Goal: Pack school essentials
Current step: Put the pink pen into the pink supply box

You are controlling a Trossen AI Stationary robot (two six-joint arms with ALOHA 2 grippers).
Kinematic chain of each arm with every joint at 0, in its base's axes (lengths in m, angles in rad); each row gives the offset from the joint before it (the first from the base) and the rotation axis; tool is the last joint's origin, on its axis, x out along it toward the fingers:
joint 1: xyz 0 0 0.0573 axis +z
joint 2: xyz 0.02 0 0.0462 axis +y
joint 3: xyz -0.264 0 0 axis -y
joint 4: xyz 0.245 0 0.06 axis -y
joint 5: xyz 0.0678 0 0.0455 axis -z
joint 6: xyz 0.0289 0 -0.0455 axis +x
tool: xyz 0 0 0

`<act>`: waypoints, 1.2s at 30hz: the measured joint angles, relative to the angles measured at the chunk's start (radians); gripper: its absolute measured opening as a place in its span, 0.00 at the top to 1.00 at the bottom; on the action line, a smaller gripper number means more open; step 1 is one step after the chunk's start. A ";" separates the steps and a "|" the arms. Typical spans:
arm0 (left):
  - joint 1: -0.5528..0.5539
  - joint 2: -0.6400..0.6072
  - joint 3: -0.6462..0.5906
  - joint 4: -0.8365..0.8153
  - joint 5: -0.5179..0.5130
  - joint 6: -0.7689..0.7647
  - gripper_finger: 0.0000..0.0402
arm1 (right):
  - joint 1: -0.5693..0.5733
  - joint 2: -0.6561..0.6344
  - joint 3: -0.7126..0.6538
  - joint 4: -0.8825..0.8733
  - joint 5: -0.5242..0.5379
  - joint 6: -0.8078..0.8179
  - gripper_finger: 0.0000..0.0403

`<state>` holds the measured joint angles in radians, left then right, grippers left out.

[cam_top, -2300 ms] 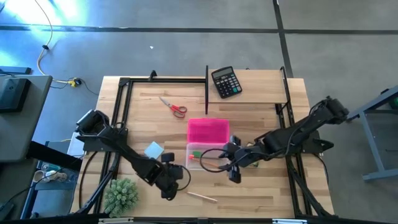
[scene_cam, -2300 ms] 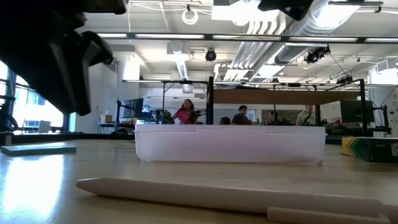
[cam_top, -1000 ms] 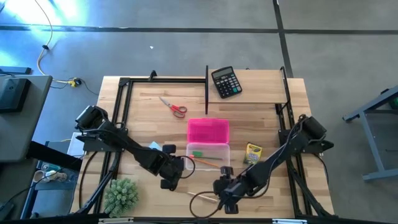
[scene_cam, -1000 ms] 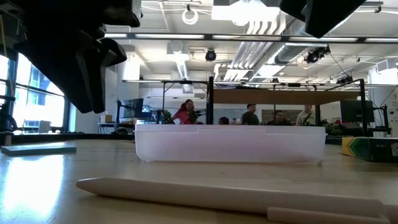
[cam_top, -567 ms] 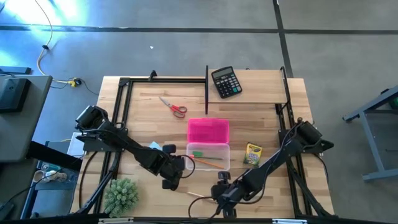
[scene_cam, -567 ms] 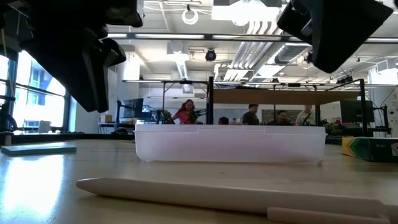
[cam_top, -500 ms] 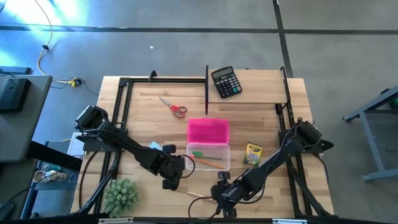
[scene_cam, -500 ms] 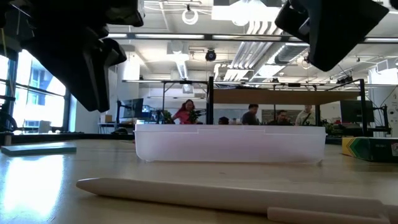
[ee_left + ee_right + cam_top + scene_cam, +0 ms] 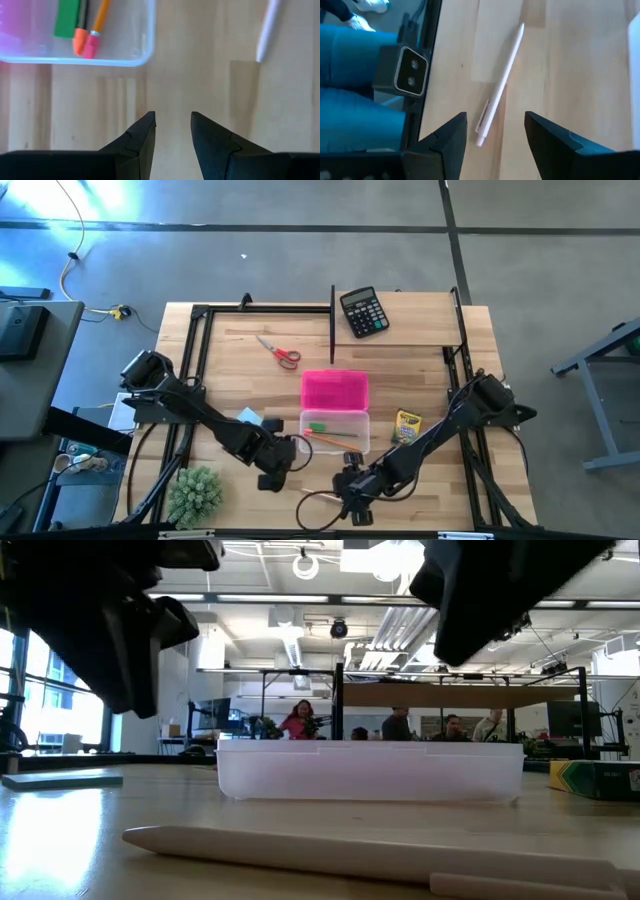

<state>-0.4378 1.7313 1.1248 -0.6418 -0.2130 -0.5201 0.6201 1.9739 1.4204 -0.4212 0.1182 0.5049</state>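
A thin white pen lies flat near the table's near edge, and shows across the front of the low view. My right gripper hangs open above its clip end, touching nothing. My left gripper is open over bare wood between the pen and the clear case. The case holds a green eraser and two pencils. Red-handled scissors lie toward the far side. The crayon box lies right of the case. The light-blue notepad is partly under my left arm.
The pink lid lies just beyond the case and a black calculator at the far edge. A green spiky ball sits at the near left corner. The low camera and a person's jeans show past the near edge.
My right gripper has moved toward the table's near edge, coming over the white pen's end; in the low view its dark bulk has come lower. My left gripper has barely moved. No object has moved.
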 joint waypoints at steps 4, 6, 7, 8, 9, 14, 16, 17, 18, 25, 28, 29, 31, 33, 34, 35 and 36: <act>-0.030 0.000 0.000 0.002 0.000 0.000 0.72 | 0.000 0.039 0.000 0.043 -0.023 0.013 0.53; -0.044 0.000 0.000 0.003 0.000 0.000 0.72 | 0.000 0.045 0.000 0.051 -0.022 0.023 0.53; -0.050 0.000 0.000 0.003 0.000 0.000 0.72 | 0.003 0.050 0.000 0.052 -0.020 0.032 0.53; -0.056 0.000 0.000 0.003 -0.001 -0.001 0.72 | 0.005 0.055 0.000 0.052 -0.018 0.037 0.53; -0.060 0.000 0.000 0.003 -0.001 -0.001 0.72 | 0.008 0.063 0.000 0.052 -0.017 0.038 0.53; -0.077 0.000 0.000 0.007 -0.001 -0.005 0.72 | 0.030 0.102 0.000 0.053 -0.017 0.063 0.53; -0.082 0.000 0.000 0.010 -0.002 -0.022 0.72 | 0.038 0.113 0.000 0.053 -0.014 0.064 0.53; -0.082 0.000 0.000 0.011 -0.002 -0.027 0.72 | 0.041 0.116 0.000 0.053 -0.007 0.067 0.53; -0.083 0.000 0.000 0.012 -0.003 -0.033 0.72 | 0.044 0.121 0.000 0.052 -0.003 0.071 0.53; -0.087 0.000 0.000 0.018 -0.007 -0.062 0.72 | 0.054 0.141 0.000 0.036 0.005 0.081 0.53; -0.087 0.000 0.000 0.019 -0.007 -0.079 0.72 | 0.062 0.141 0.000 0.014 0.026 0.094 0.54; -0.087 0.000 0.000 0.020 -0.007 -0.079 0.72 | 0.065 0.141 0.000 0.009 0.034 0.097 0.55; -0.087 0.000 0.000 0.020 -0.007 -0.079 0.72 | 0.070 0.141 0.000 0.005 0.045 0.101 0.57; -0.087 0.000 0.000 0.020 -0.007 -0.079 0.72 | 0.070 0.141 0.000 0.002 0.052 0.101 0.60; -0.087 0.000 0.000 0.020 -0.007 -0.079 0.72 | 0.070 0.141 0.000 0.000 0.056 0.101 0.61; -0.087 0.000 0.000 0.020 -0.007 -0.079 0.72 | 0.070 0.141 0.000 0.000 0.058 0.101 0.63; -0.087 0.000 0.000 0.020 -0.007 -0.079 0.72 | 0.070 0.141 0.000 0.000 0.060 0.100 0.64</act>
<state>-0.5247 1.7313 1.1248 -0.6220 -0.2203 -0.5995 0.6903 2.1151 1.4208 -0.4217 0.1780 0.6052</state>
